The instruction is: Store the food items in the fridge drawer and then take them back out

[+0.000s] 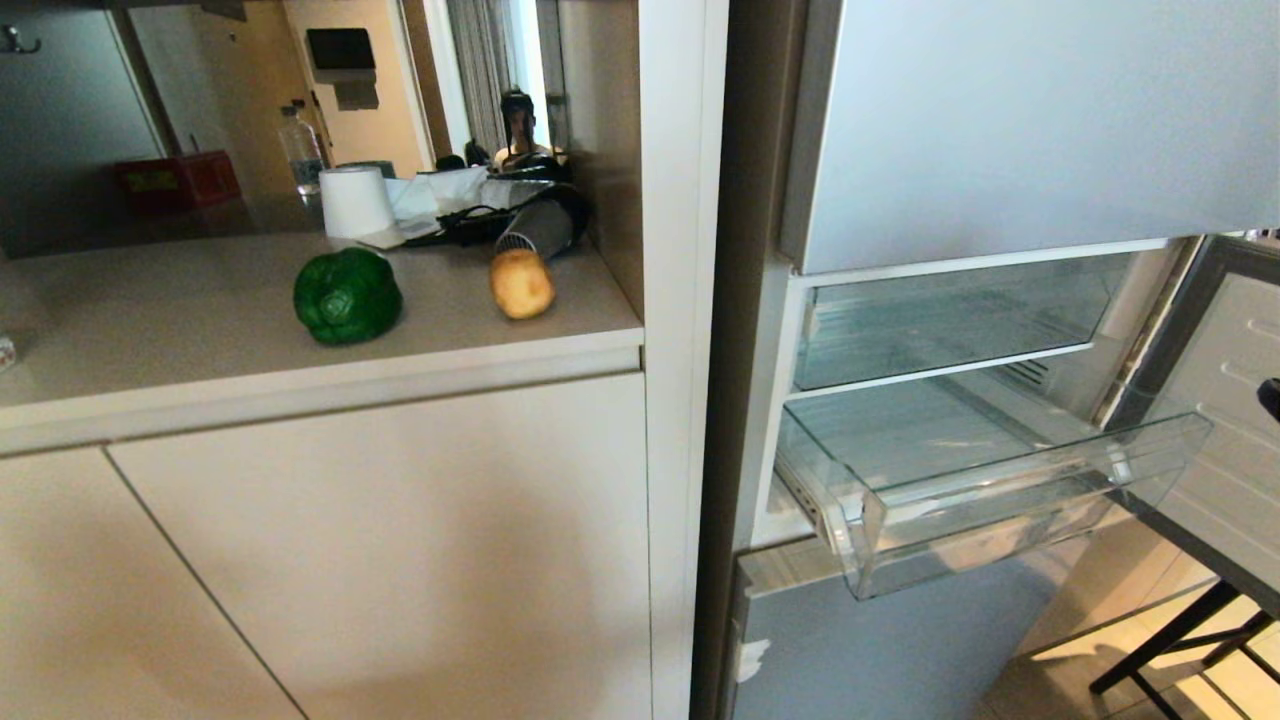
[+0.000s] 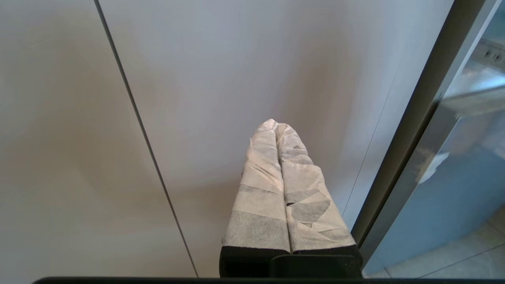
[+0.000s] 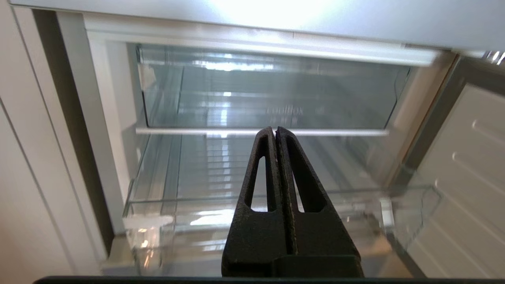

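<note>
We are holding our black right gripper (image 3: 275, 132) pinched shut and empty, facing the pulled-out clear plastic fridge drawer (image 3: 252, 205) just ahead. The tape-wrapped left gripper (image 2: 276, 125) is also closed. Farther off on the beige countertop (image 1: 200, 330), the glossy green bell pepper (image 1: 347, 295) and round tan potato (image 1: 521, 283) are waiting: firm, light, slippery-skinned, so we are judging a grip across their widest middle.

A paper roll (image 1: 356, 200) stands on the counter; a water bottle (image 1: 302, 150) and red box (image 1: 178, 180) show in the mirror behind it.

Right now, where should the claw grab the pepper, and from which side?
Grip the pepper across its widest lobes, coming from above. It sits free on the counter, with the potato well apart, so the top is clear. Glossy, lobed skin probably slips, so seat the fingers in the grooves.
</note>
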Motion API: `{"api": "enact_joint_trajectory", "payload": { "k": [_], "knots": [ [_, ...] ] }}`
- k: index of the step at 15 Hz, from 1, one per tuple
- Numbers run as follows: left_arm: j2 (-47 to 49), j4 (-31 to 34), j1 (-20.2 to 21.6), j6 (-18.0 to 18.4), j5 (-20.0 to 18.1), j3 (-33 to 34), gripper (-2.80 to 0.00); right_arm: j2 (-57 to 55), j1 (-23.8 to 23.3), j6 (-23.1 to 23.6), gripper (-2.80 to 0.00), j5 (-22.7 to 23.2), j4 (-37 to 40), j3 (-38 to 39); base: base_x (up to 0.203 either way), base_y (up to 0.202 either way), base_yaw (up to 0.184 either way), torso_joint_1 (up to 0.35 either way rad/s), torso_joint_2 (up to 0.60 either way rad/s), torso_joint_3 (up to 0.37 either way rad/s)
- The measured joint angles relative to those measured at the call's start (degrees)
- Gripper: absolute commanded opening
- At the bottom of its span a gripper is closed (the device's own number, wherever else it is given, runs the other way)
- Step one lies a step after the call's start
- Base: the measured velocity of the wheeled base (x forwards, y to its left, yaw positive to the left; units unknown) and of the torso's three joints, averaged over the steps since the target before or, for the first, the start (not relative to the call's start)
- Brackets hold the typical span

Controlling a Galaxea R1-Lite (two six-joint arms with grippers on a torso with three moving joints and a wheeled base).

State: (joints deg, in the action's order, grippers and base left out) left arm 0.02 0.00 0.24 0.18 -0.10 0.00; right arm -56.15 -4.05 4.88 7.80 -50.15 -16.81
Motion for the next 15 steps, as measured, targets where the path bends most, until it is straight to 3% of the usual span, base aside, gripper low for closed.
{"api": "enact_joint_trajectory", "payload": {
  "k": [5, 8, 13, 15],
  "knots": [
    [0.0, 0.0, 0.0, 0.0, 0.01, 0.0, -2.8, -7.6, 0.0, -0.78, -2.8, -0.35, 7.87, -4.48, 0.0, 0.0, 0.0, 0.033, -0.09, -0.047],
    [0.0, 0.0, 0.0, 0.0, 0.0, 0.0, -2.8, -17.58, -0.3, -2.08, -2.8, -1.08, 12.75, -13.73, 0.0, 0.0, 0.0, 0.0, 0.0, 0.0],
    [0.0, 0.0, 0.0, -0.01, 0.0, 0.0, -2.8, -30.75, -0.77, -2.82, -2.8, -0.88, 37.23, -35.66, 0.0, 0.0, 0.0, 0.0, 0.0, 0.0],
    [0.0, 0.0, 0.0, 0.0, 0.02, 0.0, -2.8, -35.81, -0.77, -2.68, -2.8, -0.83, 44.09, -40.41, 0.0, 0.0, 0.0, 0.0, 0.0, 0.0]
  ]
}}
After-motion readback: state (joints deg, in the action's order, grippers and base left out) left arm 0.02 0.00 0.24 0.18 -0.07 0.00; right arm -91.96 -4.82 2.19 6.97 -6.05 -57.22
